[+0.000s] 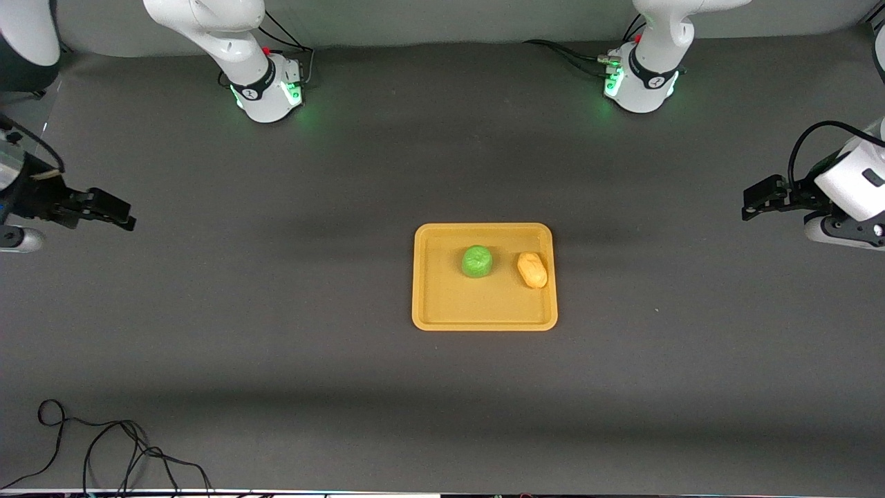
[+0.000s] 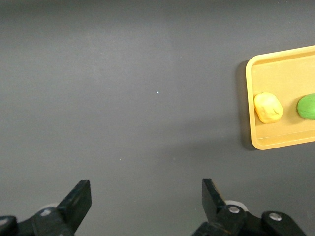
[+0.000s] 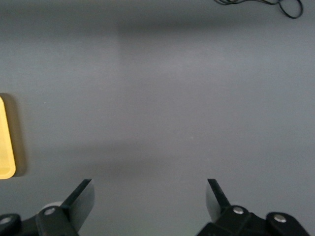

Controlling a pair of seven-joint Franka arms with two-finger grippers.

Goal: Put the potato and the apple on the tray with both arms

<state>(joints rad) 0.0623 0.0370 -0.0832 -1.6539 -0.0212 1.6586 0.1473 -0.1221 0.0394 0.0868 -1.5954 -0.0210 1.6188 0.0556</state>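
The yellow-orange tray (image 1: 484,315) lies in the middle of the table. The green apple (image 1: 477,261) sits in it, and the yellow-tan potato (image 1: 532,269) lies beside the apple, against the rim toward the left arm's end. In the left wrist view the tray (image 2: 266,140), potato (image 2: 268,107) and apple (image 2: 307,106) show at one edge. My left gripper (image 1: 753,200) (image 2: 146,196) is open and empty, up over bare table at its own end. My right gripper (image 1: 114,211) (image 3: 149,195) is open and empty over its own end; its view shows a sliver of the tray (image 3: 5,147).
Black cables (image 1: 104,449) lie on the table near the front edge at the right arm's end, also in the right wrist view (image 3: 275,6). The two green-lit arm bases (image 1: 269,90) (image 1: 639,83) stand along the edge farthest from the camera.
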